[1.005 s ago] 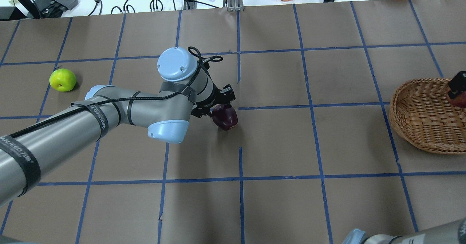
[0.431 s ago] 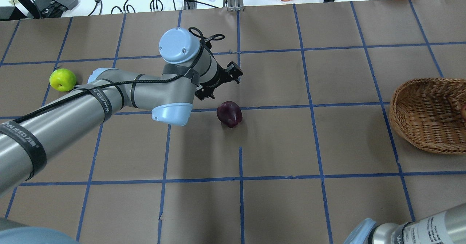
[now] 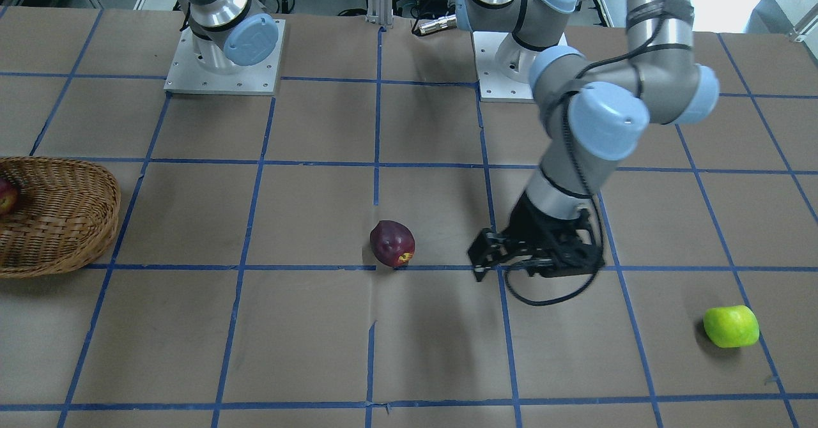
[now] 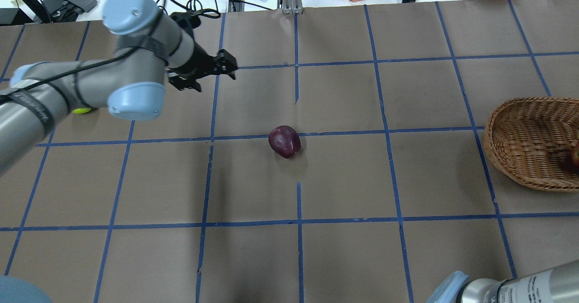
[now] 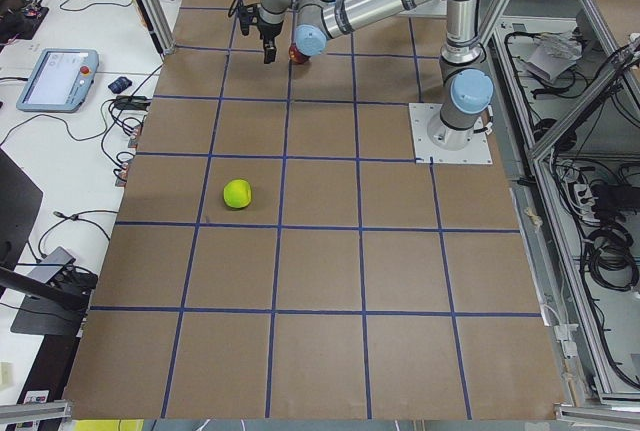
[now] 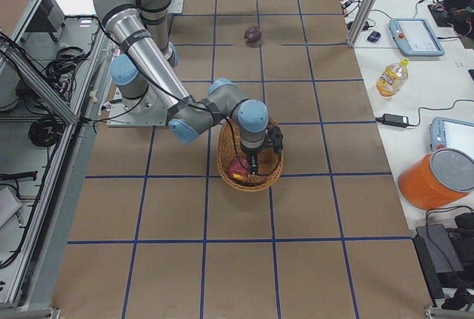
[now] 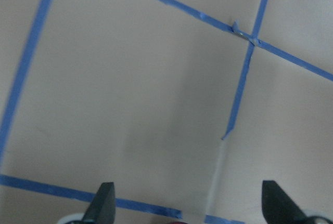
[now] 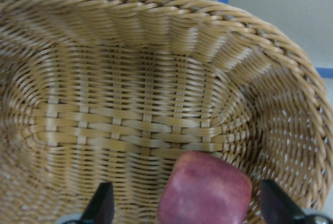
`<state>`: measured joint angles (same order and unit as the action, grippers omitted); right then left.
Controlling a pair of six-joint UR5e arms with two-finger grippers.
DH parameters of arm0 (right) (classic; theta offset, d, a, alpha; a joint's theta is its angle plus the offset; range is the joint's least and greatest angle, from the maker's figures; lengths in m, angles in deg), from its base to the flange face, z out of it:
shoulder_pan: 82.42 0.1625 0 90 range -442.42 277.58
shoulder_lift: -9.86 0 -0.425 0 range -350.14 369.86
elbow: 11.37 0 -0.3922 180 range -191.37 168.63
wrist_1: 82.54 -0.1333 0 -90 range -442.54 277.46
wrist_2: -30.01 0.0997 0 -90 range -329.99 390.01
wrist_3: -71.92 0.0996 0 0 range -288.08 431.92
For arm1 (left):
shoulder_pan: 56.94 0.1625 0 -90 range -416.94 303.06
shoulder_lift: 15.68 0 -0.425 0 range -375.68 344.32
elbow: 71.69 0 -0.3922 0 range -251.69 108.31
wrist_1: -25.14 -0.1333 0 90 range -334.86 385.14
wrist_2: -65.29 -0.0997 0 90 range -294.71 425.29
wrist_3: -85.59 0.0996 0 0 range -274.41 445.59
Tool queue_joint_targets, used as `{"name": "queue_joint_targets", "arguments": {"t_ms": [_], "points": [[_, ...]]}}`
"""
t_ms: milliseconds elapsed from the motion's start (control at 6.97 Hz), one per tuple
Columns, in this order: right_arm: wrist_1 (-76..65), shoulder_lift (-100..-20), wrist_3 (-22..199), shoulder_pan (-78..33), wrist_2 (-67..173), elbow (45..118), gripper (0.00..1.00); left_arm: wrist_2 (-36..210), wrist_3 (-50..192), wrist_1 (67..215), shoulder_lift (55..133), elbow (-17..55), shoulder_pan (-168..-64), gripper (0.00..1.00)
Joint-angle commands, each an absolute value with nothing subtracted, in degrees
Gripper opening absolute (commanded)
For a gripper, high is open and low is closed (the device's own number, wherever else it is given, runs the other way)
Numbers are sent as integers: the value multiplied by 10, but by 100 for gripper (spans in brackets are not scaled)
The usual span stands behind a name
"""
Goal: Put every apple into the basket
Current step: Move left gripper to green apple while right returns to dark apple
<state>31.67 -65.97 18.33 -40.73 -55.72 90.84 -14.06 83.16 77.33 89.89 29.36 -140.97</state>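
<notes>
Left claw (image 4: 213, 76): spread wide, empty, over table (image 4: 344, 176)
Maroon apple (image 4: 284, 141): on table, well apart from left claw
Right claw (image 8: 190, 206): spread; red apple (image 8: 205, 193) lies below, in basket (image 8: 130, 78)

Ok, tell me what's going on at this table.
A two-armed robot is collecting apples into a basket. The red apple already lies in the basket, with the right gripper open over it. The maroon apple and the green apple sit on the table, untouched. The left gripper hangs open above bare table, between those two, holding nothing.
</notes>
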Motion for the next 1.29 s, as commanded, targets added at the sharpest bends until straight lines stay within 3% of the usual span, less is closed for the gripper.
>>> {"name": "queue_joint_targets", "arguments": {"t_ms": [0, 287, 574, 861, 1148], "points": [[264, -717, 228, -313, -550, 910, 100, -143, 1191, 869, 882, 285, -1201, 100], [257, -725, 351, -152, -552, 910, 100, -150, 1355, 866, 930, 243, -1096, 100], [263, -721, 540, 9, -545, 910, 100, -193, 1357, 866, 1002, 157, -1092, 100], [368, -677, 797, 175, -545, 915, 100, -181, 1284, 845, 1068, 125, -1100, 100], [490, -603, 953, 270, -546, 916, 100, -161, 1278, 838, 1101, 107, -1110, 100]]}}
